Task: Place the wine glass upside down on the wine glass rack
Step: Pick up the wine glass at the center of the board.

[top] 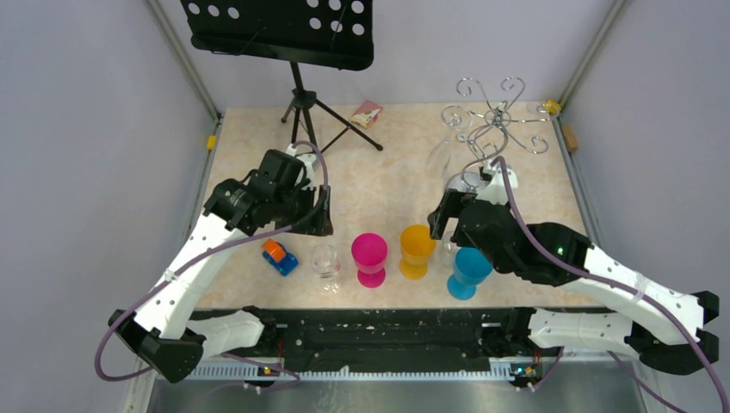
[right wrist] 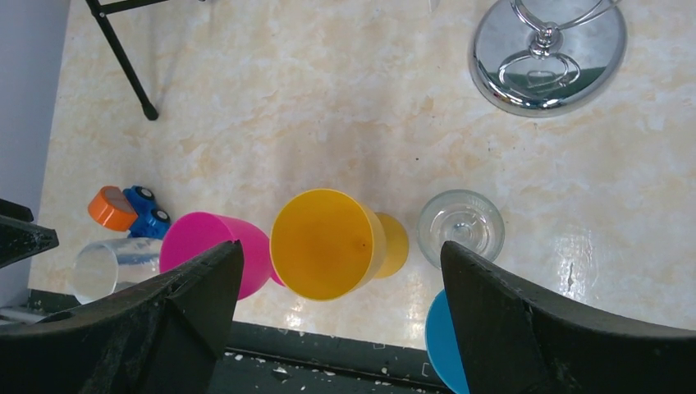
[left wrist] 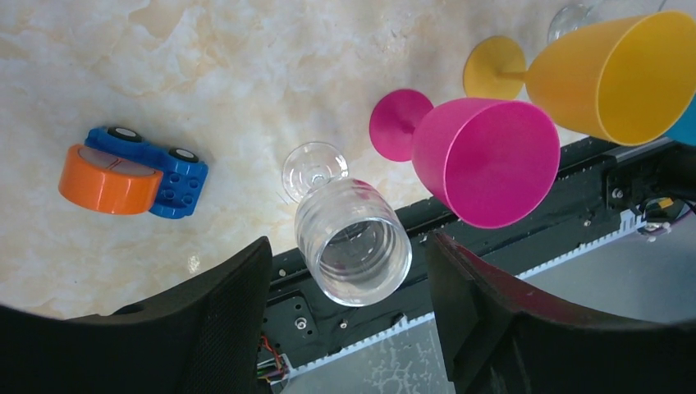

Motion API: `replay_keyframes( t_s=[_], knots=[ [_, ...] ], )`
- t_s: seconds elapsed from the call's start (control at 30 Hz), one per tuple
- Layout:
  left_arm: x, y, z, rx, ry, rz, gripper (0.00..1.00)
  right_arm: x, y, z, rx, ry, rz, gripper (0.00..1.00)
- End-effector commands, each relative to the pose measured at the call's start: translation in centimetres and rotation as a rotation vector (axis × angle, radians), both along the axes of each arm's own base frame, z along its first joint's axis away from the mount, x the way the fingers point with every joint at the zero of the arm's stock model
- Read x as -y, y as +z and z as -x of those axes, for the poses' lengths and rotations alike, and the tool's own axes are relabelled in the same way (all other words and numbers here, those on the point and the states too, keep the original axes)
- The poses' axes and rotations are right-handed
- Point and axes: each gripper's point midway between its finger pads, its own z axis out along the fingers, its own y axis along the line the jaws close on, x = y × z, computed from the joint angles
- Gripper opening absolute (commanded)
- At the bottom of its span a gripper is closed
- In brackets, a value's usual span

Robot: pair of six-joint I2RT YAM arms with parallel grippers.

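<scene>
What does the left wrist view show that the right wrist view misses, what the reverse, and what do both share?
Only left wrist: the round foot of the clear wine glass, coloured wiring at the front rail. Only right wrist: the mirror base of the wine glass rack, a black stand leg. Both: that glass, the pink goblet, the yellow goblet, the toy car.

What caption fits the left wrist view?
Open left gripper framing upright clear wine glass, pink goblet and yellow goblet alongside.
</scene>
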Motion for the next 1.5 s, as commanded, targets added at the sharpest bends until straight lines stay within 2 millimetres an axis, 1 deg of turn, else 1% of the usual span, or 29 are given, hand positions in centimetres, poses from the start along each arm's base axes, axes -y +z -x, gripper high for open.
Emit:
replay_keyframes(
  t_s=[0.0, 0.1, 0.23, 0.37, 0.5, 0.7, 0.8, 0.97, 1.1, 1.27, 1.4, 1.47],
  knots=[
    [0.2, -0.1, 1.1, -0.026, -0.062, 0.012, 0.71, -0.7, 0.8, -0.5, 0.019, 0.004, -0.020, 0.92],
    [1.3, 0.2, 2.0, -0.026, -0.134, 0.060, 0.68, -1.0, 0.7, -0.6, 0.018, 0.008, -0.016, 0.92],
    [2.0, 0.2, 2.9, -0.026, -0.203, 0.084, 0.64, -1.2, 0.5, -0.6, 0.011, 0.014, -0.004, 0.92],
    [2.5, -0.8, 4.2, -0.068, -0.262, 0.099, 0.59, -1.3, 0.3, -0.6, 0.010, 0.015, -0.001, 0.92],
    [2.8, -1.8, 5.2, -0.115, -0.294, 0.104, 0.52, -1.2, 0.5, -0.7, 0.014, 0.012, -0.002, 0.92],
    [3.1, -3.4, 6.0, -0.179, -0.306, 0.087, 0.43, -1.2, 0.5, -0.7, 0.013, 0.015, -0.003, 0.92],
    [3.2, -4.2, 6.3, -0.203, -0.311, 0.074, 0.39, -1.2, 0.6, -0.6, 0.014, 0.017, -0.005, 0.92],
    [3.0, -5.6, 6.5, -0.228, -0.312, 0.021, 0.36, -1.2, 0.5, -0.5, 0.009, 0.019, -0.004, 0.92],
    [3.4, -6.4, 6.7, -0.244, -0.310, 0.013, 0.31, -1.3, 0.6, -0.6, 0.013, 0.022, -0.011, 0.92],
    [3.7, -6.9, 6.8, -0.241, -0.317, -0.014, 0.26, -1.4, 0.7, -0.6, 0.015, 0.024, -0.016, 0.92],
    [3.3, -7.2, 6.7, -0.236, -0.308, -0.056, 0.16, -1.6, 0.8, -0.6, 0.015, 0.028, -0.018, 0.92],
    [3.2, -7.4, 6.6, -0.233, -0.306, -0.070, 0.13, -1.7, 0.8, -0.6, 0.013, 0.031, -0.017, 0.92]
  ],
)
